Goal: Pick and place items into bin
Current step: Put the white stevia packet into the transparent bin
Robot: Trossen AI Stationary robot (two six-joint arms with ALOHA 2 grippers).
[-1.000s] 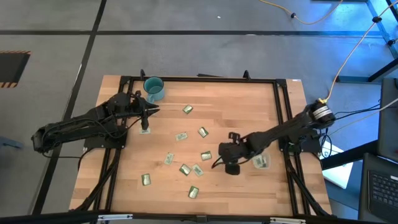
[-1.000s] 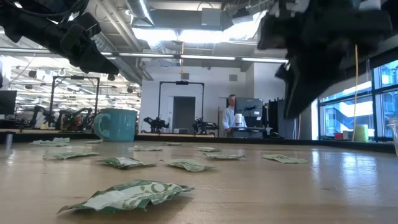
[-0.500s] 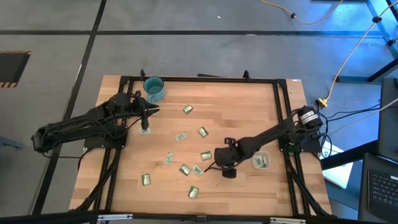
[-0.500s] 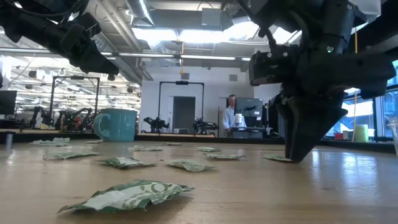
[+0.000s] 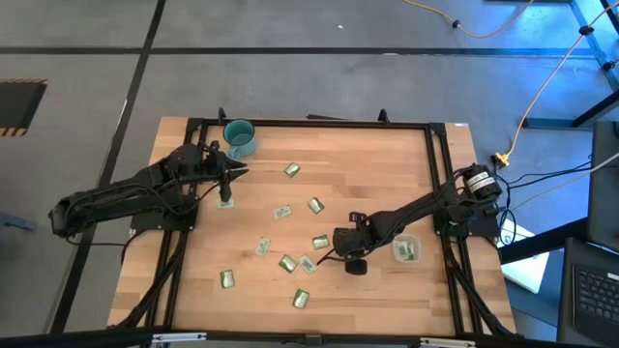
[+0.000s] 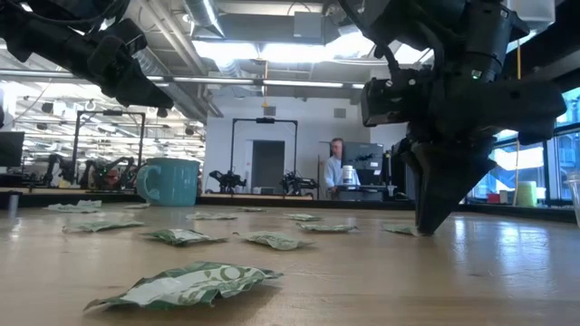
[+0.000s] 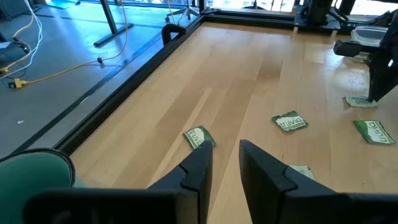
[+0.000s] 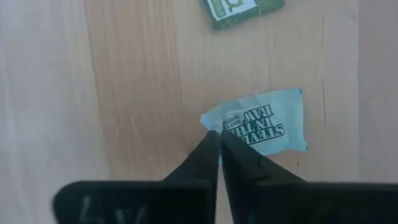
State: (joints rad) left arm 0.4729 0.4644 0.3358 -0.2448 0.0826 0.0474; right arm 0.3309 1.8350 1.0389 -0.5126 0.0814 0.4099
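Note:
Several small foil packets lie flat and scattered on the wooden table (image 5: 387, 174). My right gripper (image 5: 327, 256) points down at mid-table, shut at the corner of a pale packet (image 8: 267, 124) printed with dark letters, which also shows in the low view (image 6: 400, 230). The bin (image 5: 405, 250), a clear tub with packets inside, stands just to the right of that arm. My left gripper (image 7: 225, 163) hangs open above the table's far left, over a packet (image 5: 225, 203). My right gripper pinches one corner (image 8: 209, 122) of the pale packet between its two fingertips (image 8: 219, 142). It comes from above, pointing steeply down. The packet lies flat on the table.
A teal mug (image 5: 238, 135) stands at the far left corner. Black rails (image 5: 440, 174) frame the table. Other packets (image 5: 287, 262) lie left of my right gripper, and one green packet (image 8: 242, 9) lies just beyond the pinched one. Bare wood fills the far right.
My right gripper has come down onto the table and a little toward its left edge, then its fingers have shut at the pale packet's corner. The packet has stayed flat on the table.

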